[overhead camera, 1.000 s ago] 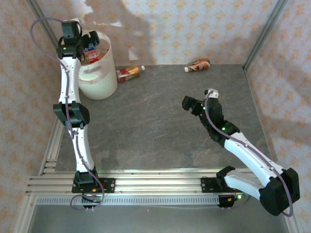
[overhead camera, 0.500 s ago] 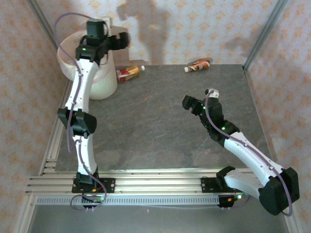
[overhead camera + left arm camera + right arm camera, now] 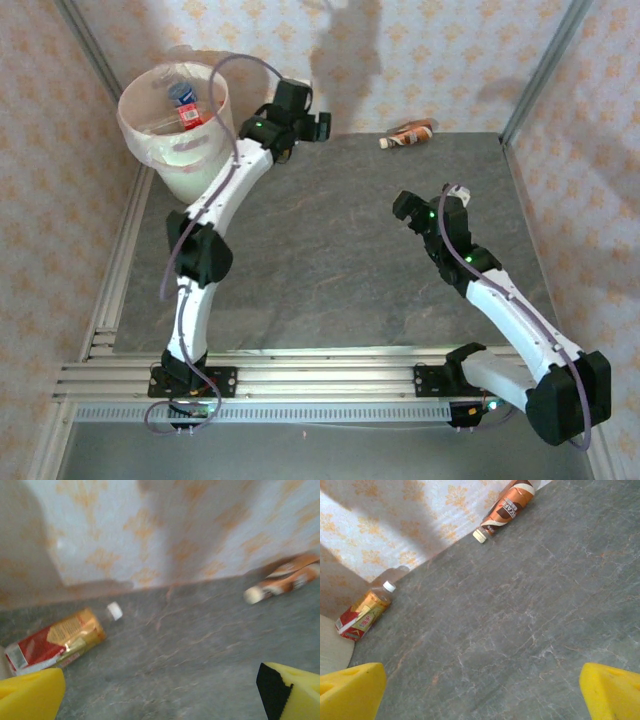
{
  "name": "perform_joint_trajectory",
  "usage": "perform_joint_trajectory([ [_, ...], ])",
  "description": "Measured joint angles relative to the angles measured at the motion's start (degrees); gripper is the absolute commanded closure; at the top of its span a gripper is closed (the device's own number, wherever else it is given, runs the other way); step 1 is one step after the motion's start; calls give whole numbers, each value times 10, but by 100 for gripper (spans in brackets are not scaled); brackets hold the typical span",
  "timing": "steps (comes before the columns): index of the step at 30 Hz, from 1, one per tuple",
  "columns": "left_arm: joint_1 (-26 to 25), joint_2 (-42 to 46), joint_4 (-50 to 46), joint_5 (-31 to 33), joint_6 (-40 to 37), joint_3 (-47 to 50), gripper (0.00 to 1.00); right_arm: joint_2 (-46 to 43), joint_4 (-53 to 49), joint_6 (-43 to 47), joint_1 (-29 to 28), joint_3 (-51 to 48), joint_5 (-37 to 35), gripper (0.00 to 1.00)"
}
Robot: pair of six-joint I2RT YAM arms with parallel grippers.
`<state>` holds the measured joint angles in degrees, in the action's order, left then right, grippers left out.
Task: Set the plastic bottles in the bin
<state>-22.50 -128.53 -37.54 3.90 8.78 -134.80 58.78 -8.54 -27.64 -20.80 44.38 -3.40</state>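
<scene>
The off-white bin (image 3: 150,135) stands at the back left with bottles (image 3: 184,103) lying inside it. My left gripper (image 3: 316,124) hangs open and empty just right of the bin, over the back of the table. A bottle with a red and orange label and white cap (image 3: 56,639) lies on its side ahead and left of its yellow fingertips (image 3: 30,697). A brown-labelled bottle (image 3: 408,134) lies by the back wall. My right gripper (image 3: 430,202) stands open and empty over the right middle of the table. Both bottles lie far ahead of it, the brown bottle (image 3: 507,507) and the red and orange bottle (image 3: 364,615).
Patterned walls close off the back and both sides. The grey stone tabletop (image 3: 330,260) stretches between the arms. The bin's pale side (image 3: 332,650) shows at the left edge of the right wrist view. An aluminium rail (image 3: 300,375) runs along the near edge.
My left arm has swung right from above the bin to the table's back edge beside it, and now covers the red and orange bottle from above. My right gripper shifted slightly right.
</scene>
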Motion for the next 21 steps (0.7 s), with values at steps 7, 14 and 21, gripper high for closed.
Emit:
perform_joint_trajectory([
  [7, 1, -148, -55, 107, 11, -86, 0, -20, -14, 9, 0, 2, -1, 1],
  [14, 21, -204, -68, 156, 59, -153, 0, -24, -39, 25, 0, 12, -7, 1],
  [21, 73, -255, -56, 125, 92, -206, 0, -53, -65, 52, 0, 23, -33, 1],
])
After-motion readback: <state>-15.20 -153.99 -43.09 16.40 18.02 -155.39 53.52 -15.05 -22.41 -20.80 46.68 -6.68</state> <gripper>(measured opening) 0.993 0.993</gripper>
